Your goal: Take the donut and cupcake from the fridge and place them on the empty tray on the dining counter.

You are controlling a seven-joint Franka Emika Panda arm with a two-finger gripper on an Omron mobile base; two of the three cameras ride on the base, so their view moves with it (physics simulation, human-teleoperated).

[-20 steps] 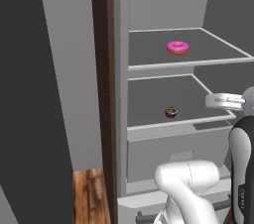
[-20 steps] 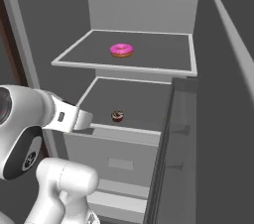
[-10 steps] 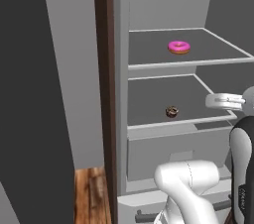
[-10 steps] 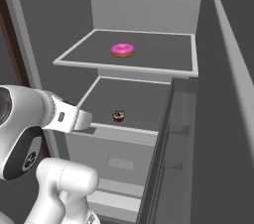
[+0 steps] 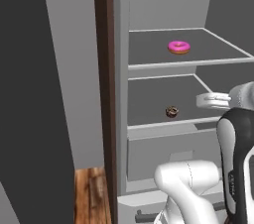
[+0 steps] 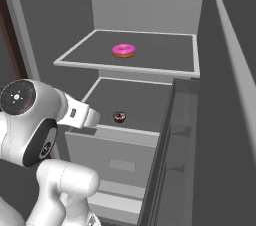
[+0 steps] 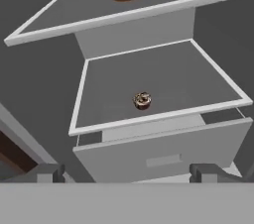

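grey shelves of the open fridge (image 6: 150, 0) carry both targets: the donut (image 6: 123, 50) mid upper shelf, the cupcake (image 6: 119, 117) on the lower shelf near its front edge, above the drawer. my gripper (image 7: 126, 173) hangs before the drawer with fingers (image 7: 49, 173) released and empty. i judge both items light, soft and crushable; i would pinch the donut across its ring and the cupcake low on its base. i can read no writing or brand.

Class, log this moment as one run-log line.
fridge: open | donut: upper shelf | cupcake: lower shelf | gripper: open, empty
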